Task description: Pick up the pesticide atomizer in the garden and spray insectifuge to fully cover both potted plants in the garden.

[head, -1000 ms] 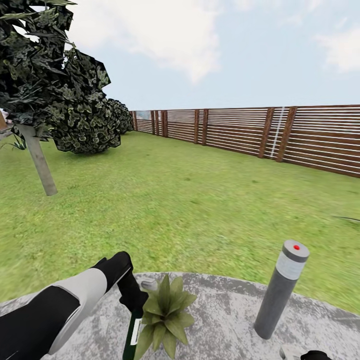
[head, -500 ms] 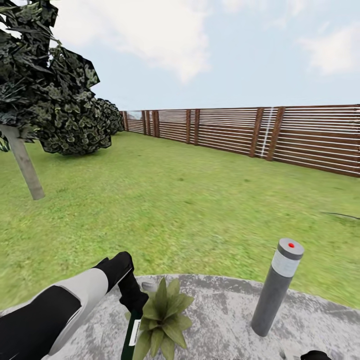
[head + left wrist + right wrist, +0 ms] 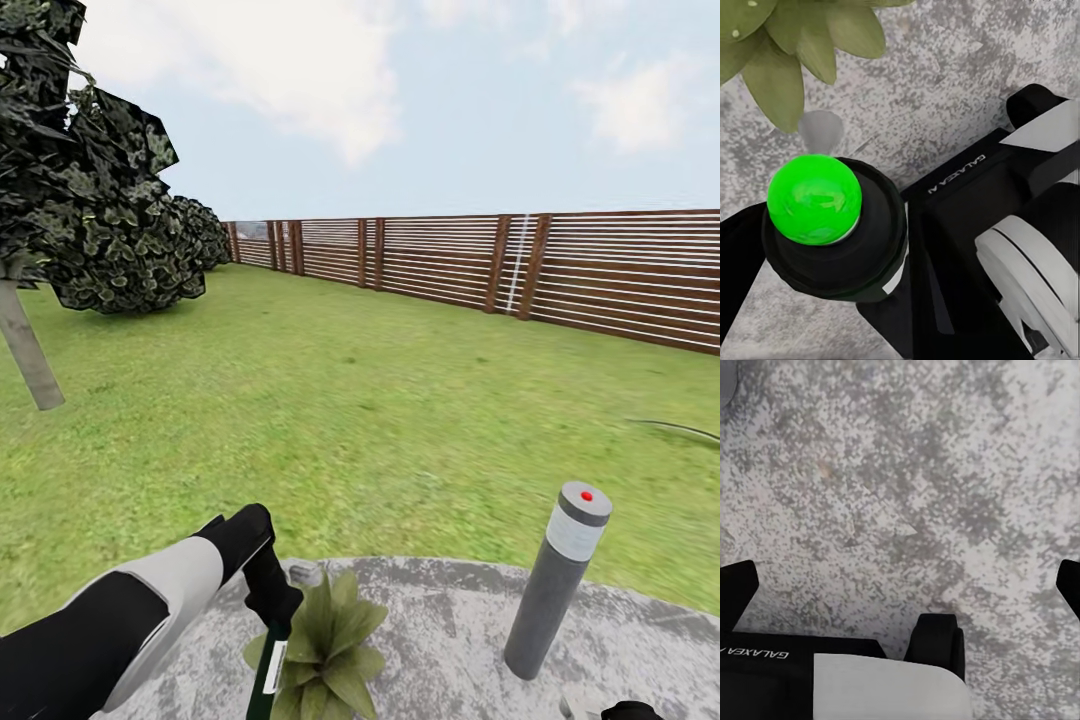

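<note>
Lawn [image 3: 330, 420]: green grass runs from the patio to the far fence.
Fence [image 3: 600, 275]: brown slatted boards line the back of the garden.
Trees [image 3: 90, 210]: dark leafy crowns at the left, one pale trunk in front.
Patio [image 3: 450, 640]: grey speckled paving, curved edge meeting the grass.
Lamp post [image 3: 560, 580]: grey bollard with a red dot on top, upright on the patio, well apart from the plant.
Plant [image 3: 330, 640]: low rosette of olive-green leaves on the patio, just beside the left hand.
Left hand [image 3: 272, 612]: clamped on the bottle near its upper end, held over the patio.
Bottle [image 3: 268, 680]: slim, dark green, white label, hanging below the left hand, its side against the plant's leaves; wrist view shows a bright green cap [image 3: 814, 199].
Right hand [image 3: 900, 577]: fingers spread wide apart over bare paving.
</note>
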Robot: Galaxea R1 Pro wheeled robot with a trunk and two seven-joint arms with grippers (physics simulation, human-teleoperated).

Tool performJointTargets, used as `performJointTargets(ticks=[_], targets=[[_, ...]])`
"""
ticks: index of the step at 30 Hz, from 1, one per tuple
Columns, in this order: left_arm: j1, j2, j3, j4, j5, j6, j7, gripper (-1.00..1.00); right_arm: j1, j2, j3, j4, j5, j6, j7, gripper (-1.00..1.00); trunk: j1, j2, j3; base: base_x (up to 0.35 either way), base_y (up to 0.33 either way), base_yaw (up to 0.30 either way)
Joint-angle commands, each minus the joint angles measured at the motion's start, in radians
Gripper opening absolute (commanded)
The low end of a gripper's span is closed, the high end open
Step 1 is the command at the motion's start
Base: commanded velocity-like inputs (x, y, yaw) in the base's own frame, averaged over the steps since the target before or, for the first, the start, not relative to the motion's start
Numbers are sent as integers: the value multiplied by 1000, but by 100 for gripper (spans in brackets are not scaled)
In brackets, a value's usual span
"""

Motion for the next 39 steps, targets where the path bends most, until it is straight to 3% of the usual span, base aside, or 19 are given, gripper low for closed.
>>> performJointTargets(ticks=[1, 10, 16, 21, 31, 39], targets=[[0, -3, 3, -1, -11, 4, -8, -100, -1, 0, -8, 0, 1, 5, 2, 100, 0, -1, -1, 15, 13, -1], [-1, -20, 3, -13, -14, 6, -9, -100, -1, 0, -8, 0, 1, 6, 2, 100, 0, -1, -1, 3, 2, 0], [-3, -21, 3, -86, -59, 9, -9, -100, -1, 0, -8, 0, 1, 5, 2, 100, 0, -1, -1, 0, 0, 0], [-6, -21, 3, -122, -67, 9, -9, -100, -1, 0, -8, 1, 1, 5, 2, 100, 0, -1, -1, 0, 0, 0], [2, -20, -54, -91, -66, 7, -9, -100, -1, 0, -8, 1, 1, 5, 0, 100, 0, -1, -1, 0, 0, 0], [3, -20, -59, -45, -67, 6, -8, -100, -1, 0, -8, 1, 1, 5, 0, 100, 0, -1, -1, 0, 0, 0]])
